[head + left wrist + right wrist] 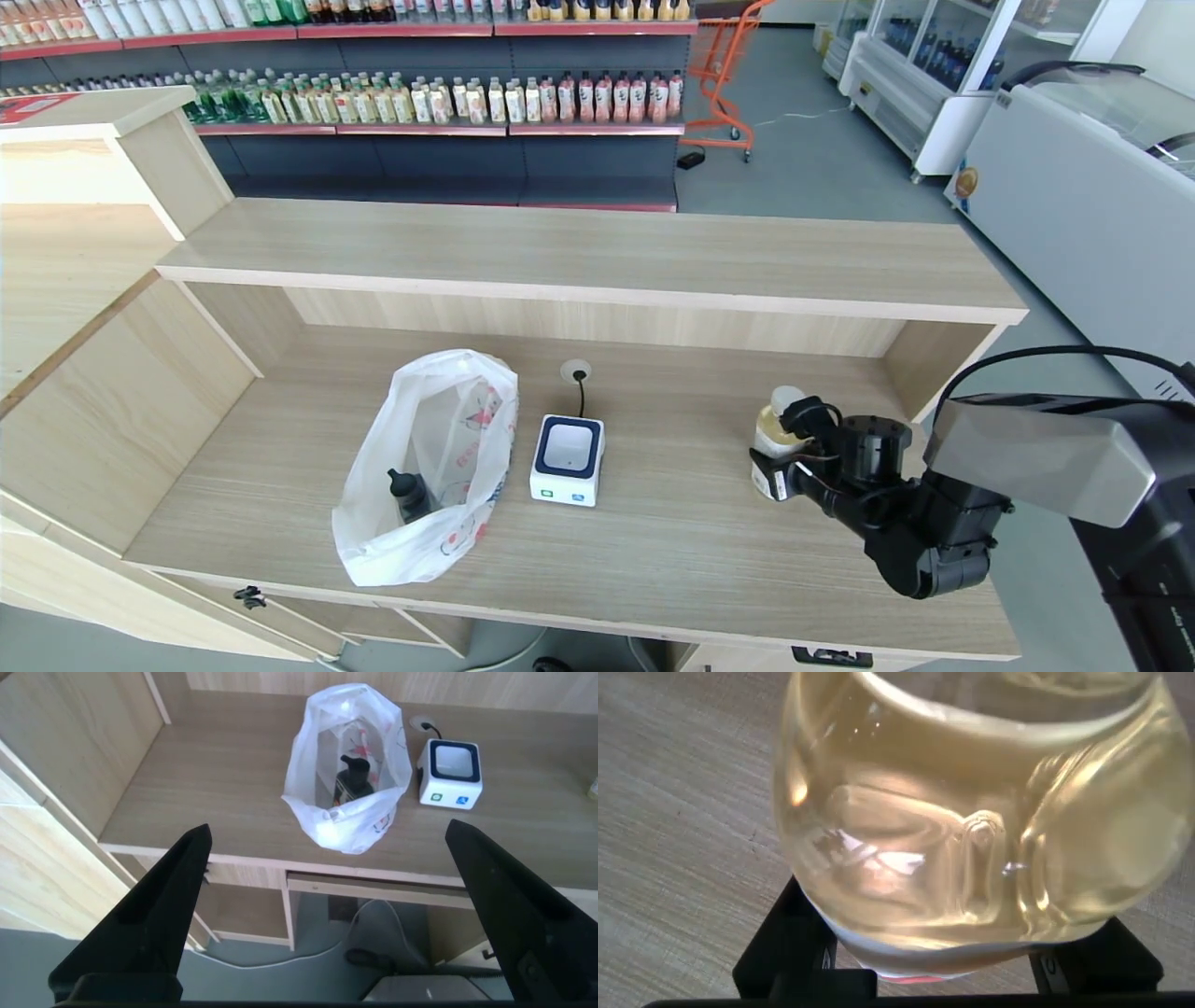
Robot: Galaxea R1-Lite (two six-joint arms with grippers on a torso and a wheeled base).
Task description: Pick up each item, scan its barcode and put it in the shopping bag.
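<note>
A clear bottle of pale yellow drink [773,425] with a white cap stands at the right of the counter. My right gripper [784,459] is shut on its lower body from the right. In the right wrist view the bottle [971,812] sits between the black fingers [785,952], just above the wood. A white shopping bag [439,467] stands open at centre-left with a dark bottle [408,495] inside. The white barcode scanner [568,459] sits beside it. My left gripper [327,831] hangs open in front of the counter, above its edge, facing the bag [350,765] and the scanner [450,773].
The counter [653,560] is a recessed wooden desk with side walls and a raised ledge [579,252] along the back. The scanner's cable runs into a grommet [576,371] behind it. Bare wood lies between scanner and bottle. Store shelves and freezers stand beyond.
</note>
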